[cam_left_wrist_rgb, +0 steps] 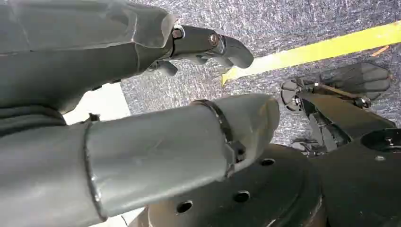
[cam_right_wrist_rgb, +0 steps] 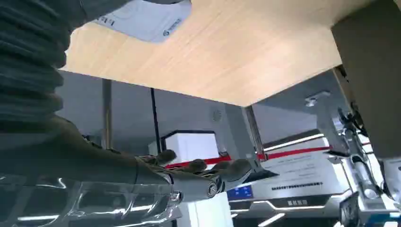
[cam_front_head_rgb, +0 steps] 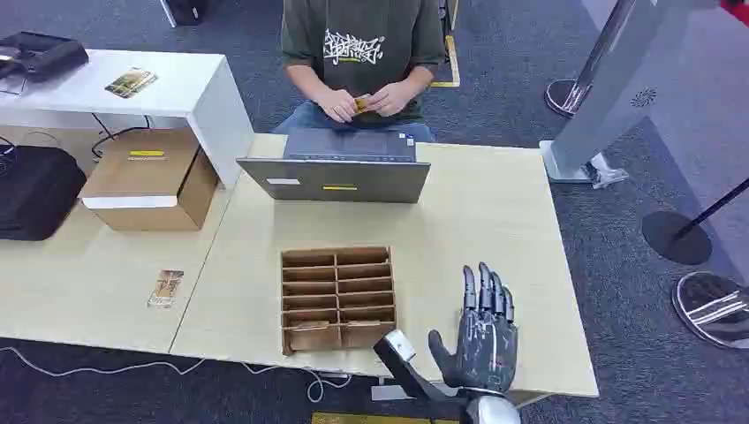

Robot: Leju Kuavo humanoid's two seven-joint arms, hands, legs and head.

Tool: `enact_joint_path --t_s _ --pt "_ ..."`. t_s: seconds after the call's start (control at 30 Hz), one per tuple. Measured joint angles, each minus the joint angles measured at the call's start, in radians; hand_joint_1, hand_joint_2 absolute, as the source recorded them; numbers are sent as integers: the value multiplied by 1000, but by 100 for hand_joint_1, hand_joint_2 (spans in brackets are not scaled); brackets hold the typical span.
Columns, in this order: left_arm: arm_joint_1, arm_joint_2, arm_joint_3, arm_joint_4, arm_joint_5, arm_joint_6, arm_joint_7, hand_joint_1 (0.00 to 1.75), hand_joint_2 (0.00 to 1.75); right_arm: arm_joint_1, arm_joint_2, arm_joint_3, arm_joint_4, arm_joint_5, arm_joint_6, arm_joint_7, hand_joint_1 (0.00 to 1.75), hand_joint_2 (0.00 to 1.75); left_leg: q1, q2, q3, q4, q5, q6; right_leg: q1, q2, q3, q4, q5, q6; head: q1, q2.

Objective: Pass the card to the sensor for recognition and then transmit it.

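Note:
A person [cam_front_head_rgb: 362, 44] sits across the table and holds a small yellowish card [cam_front_head_rgb: 361, 103] in both hands. Another card [cam_front_head_rgb: 165, 288] lies flat on the left table. A grey device [cam_front_head_rgb: 340, 168] like a half-shut laptop stands at the table's far side; the right wrist view shows it too [cam_right_wrist_rgb: 142, 19]. My right hand [cam_front_head_rgb: 481, 331] hovers over the table's near right part, fingers stretched out and apart, holding nothing [cam_right_wrist_rgb: 189, 177]. My left hand [cam_left_wrist_rgb: 203, 85] hangs over the carpet, thumb and fingers apart, with nothing in it.
A cardboard box with divided slots [cam_front_head_rgb: 337, 296] stands just left of my right hand. A closed cardboard carton [cam_front_head_rgb: 150, 181] and a black bag [cam_front_head_rgb: 35, 190] sit on the left table. A third card [cam_front_head_rgb: 131, 82] lies on the white desk [cam_front_head_rgb: 190, 84]. Stanchion bases [cam_front_head_rgb: 676, 237] stand on the right floor.

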Motion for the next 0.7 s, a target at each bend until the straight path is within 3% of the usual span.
enact_joint_path --t_s 0.3,0.4,0.7 --pt "4 0 0 -2 -11 0 -6 0 0 -19 15 -2 -50 2 -5 -24 0 175 0 0 0 0 0 0 0 0 0 0 0 0 0 0" --pt "6 0 0 -2 -12 2 -13 0 0 -41 24 -2 -51 3 -28 -65 0 175 0 0 0 0 0 0 0 0 0 0 0 0 0 0" --pt "9 -2 0 -10 -32 -2 -36 0 0 -248 52 48 28 -5 -90 -153 0 175 0 1 1 0 1 0 0 1 0 0 1 0 0 0"
